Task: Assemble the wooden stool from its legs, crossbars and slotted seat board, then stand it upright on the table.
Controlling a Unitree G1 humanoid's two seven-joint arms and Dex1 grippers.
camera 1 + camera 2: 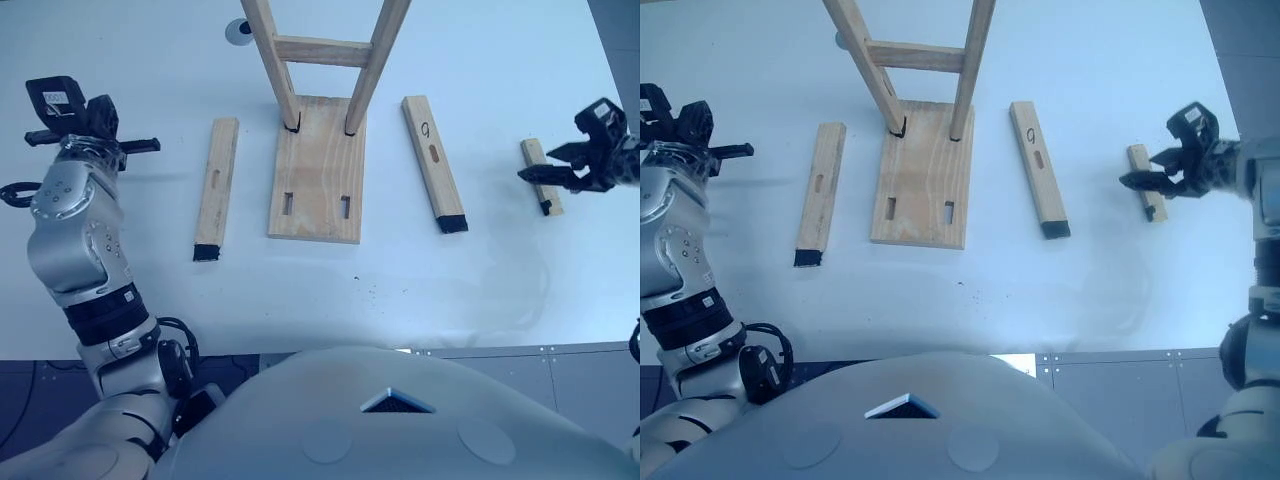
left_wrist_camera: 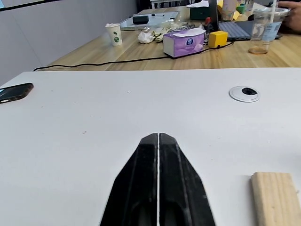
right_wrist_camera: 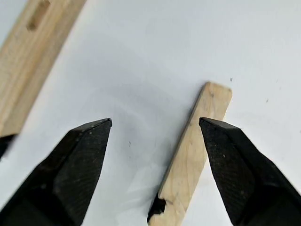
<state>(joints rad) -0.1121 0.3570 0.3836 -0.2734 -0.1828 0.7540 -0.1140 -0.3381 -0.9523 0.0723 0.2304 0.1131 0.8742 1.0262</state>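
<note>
The slotted seat board [image 1: 316, 190] lay flat at the middle of the table [image 1: 400, 290], with two legs [image 1: 272, 65] joined by a crossbar [image 1: 322, 50] standing in its far slots. A left loose leg [image 1: 217, 185] lay beside it. The right loose leg [image 1: 433, 160] bore a handwritten mark like a 9. The right gripper [image 3: 155, 121] hung spread wide over a short crossbar [image 3: 197, 155]. The left gripper [image 2: 159, 137], fingers pressed together and empty, sat far left.

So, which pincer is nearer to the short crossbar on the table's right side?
Right. The right pincer is open just over the short crossbar; the left pincer, shut, is far across the table, beyond the loose leg left of the seat board.
</note>
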